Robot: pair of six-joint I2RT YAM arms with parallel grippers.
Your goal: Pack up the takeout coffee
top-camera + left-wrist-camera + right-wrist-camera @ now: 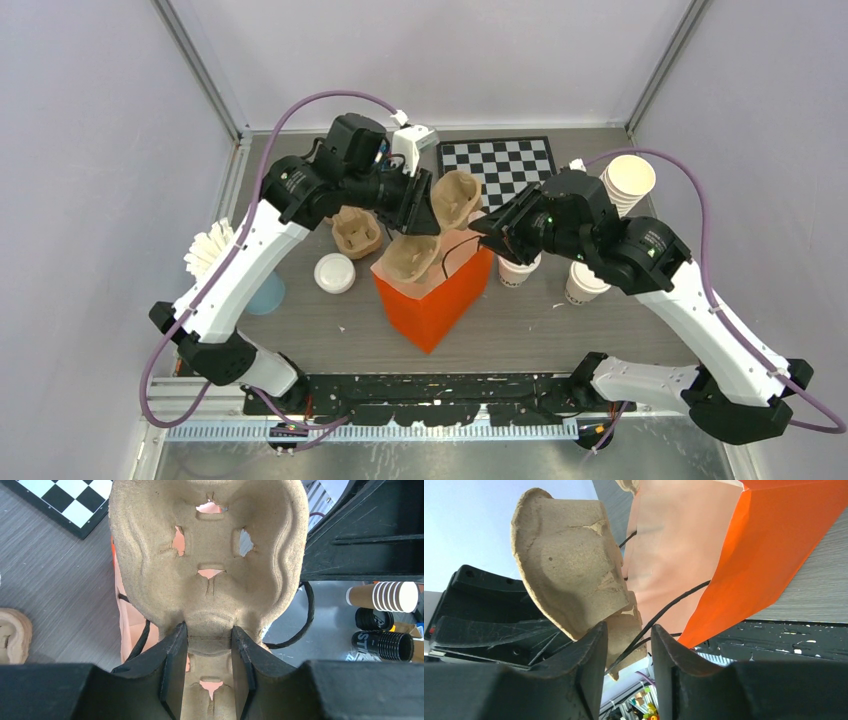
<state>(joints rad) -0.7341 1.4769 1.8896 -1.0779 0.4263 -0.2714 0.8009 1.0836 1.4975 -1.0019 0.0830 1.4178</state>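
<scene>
My left gripper (pixel 418 215) (pixel 210 627) is shut on the middle ridge of a brown pulp cup carrier (pixel 412 255) (pixel 210 545). It holds the carrier tilted over the open mouth of the orange paper bag (pixel 432 305) (pixel 122 625) (pixel 774 535). My right gripper (pixel 480 228) (pixel 629 627) is at the bag's right rim. Its jaws stand apart with the black cord handle (pixel 664 610) running between them. The carrier also shows in the right wrist view (pixel 569 565). The takeout coffee (pixel 585 283), a small lidded white cup, stands on the table right of the bag. A similar cup (pixel 517 272) is partly hidden under my right arm.
A tall stack of lidless white cups (pixel 628 180) stands at the back right. A checkerboard (pixel 497 162) (pixel 75 500) lies at the back. A second pulp carrier (pixel 355 232), a loose white lid (pixel 334 272) and a blue cup of white sticks lie left of the bag.
</scene>
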